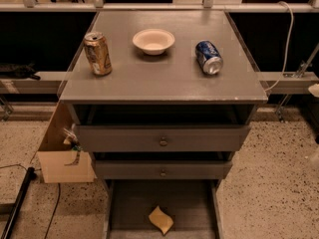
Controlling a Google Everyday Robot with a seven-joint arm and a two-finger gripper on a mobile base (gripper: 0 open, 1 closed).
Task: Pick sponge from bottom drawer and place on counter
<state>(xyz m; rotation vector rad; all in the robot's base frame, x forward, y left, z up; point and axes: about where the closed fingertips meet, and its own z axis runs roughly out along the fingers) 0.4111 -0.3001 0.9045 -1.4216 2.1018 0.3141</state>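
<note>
The pale-yellow sponge (161, 219) lies flat on the grey floor of the open bottom drawer (134, 203), near its front middle. The grey counter (164, 81) tops the cabinet above it. Only a pale sliver of my gripper (315, 90) shows at the far right edge of the view, level with the counter's front edge. It is well to the right of the cabinet and far from the sponge. Nothing is seen in its grasp.
On the counter stand an upright gold can (97, 53), a white bowl (153, 41) and a blue can (209, 57) on its side. Two upper drawers (162, 139) with round knobs stick out slightly. A cardboard box (65, 156) sits left of the cabinet. A black pole (15, 208) lies on the floor.
</note>
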